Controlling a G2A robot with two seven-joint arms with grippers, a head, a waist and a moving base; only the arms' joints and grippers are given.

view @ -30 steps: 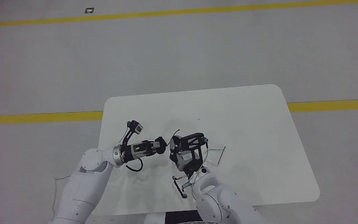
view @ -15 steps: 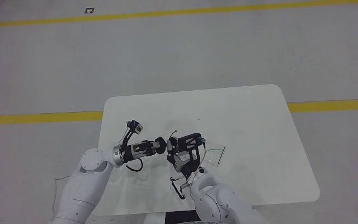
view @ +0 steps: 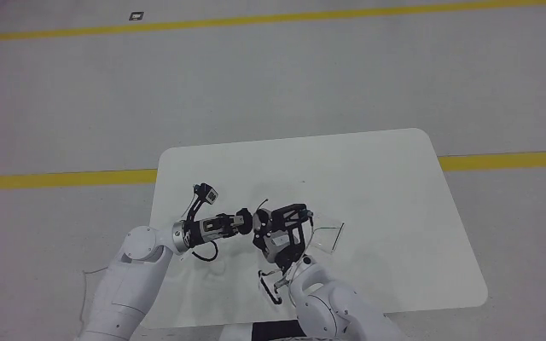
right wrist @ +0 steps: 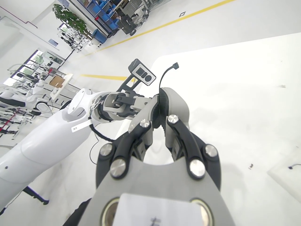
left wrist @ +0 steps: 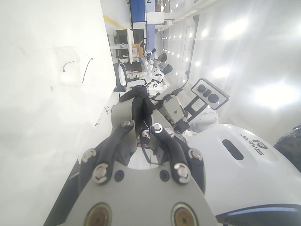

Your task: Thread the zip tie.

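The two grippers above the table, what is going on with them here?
The robot is working on threading a zip tie. The right gripper is shut on the black zip tie, whose head sticks up above the fingers. The left gripper, fingers together, meets it tip to tip above the white table; whether it holds the tie's other end cannot be seen. A clear tray with spare ties lies nearby.

Left end effector [view: 243, 221] faces right end effector [view: 260, 227] — tray [view: 334, 232] farther right.
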